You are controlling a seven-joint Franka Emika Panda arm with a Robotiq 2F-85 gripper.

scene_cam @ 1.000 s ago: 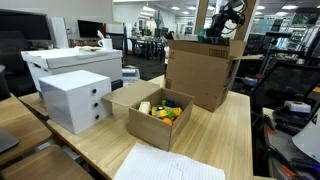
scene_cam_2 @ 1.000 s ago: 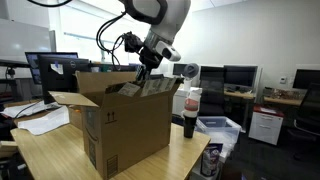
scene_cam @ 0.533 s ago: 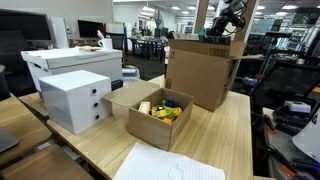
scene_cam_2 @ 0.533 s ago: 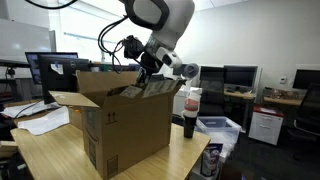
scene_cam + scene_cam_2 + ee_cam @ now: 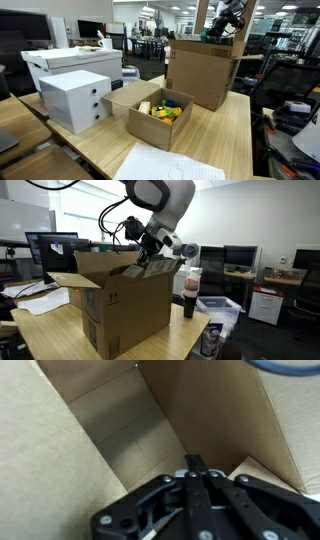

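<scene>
On table, exterior view, large cardboard box: plain brown, tall, top flaps raised, at the far end of the wooden table.
Arm pose: gripper comes down from above to the box's open top; fingers too small to read in this view.
Neighbours: small open cardboard box near the large one but apart from it, holding colourful toys; white drawer unit just beside the small box; white lidded box behind the drawer unit; paper sheet at the near table edge.
Counts: cardboard boxes 2, white boxes 2, sheet 1.

Exterior view, large cardboard box: fills the middle of the frame, one flap folded out to the side, rear flaps upright, printed marks on the front wall.
Arm pose: white arm arches over from above, wrist bent down; gripper sits between the raised flaps at the rim. Cannot tell if the tips are below the rim.
Neighbour: mostly white bottle upright, just beside the box at the table corner.
Counts: arm 1, gripper 1, bottle 1.

Wrist view, large cardboard box: bare brown inner walls with fold creases fill the frame.
Gripper: black linkage low in frame, fingers clenched together at one point, nothing seen between them.
</scene>
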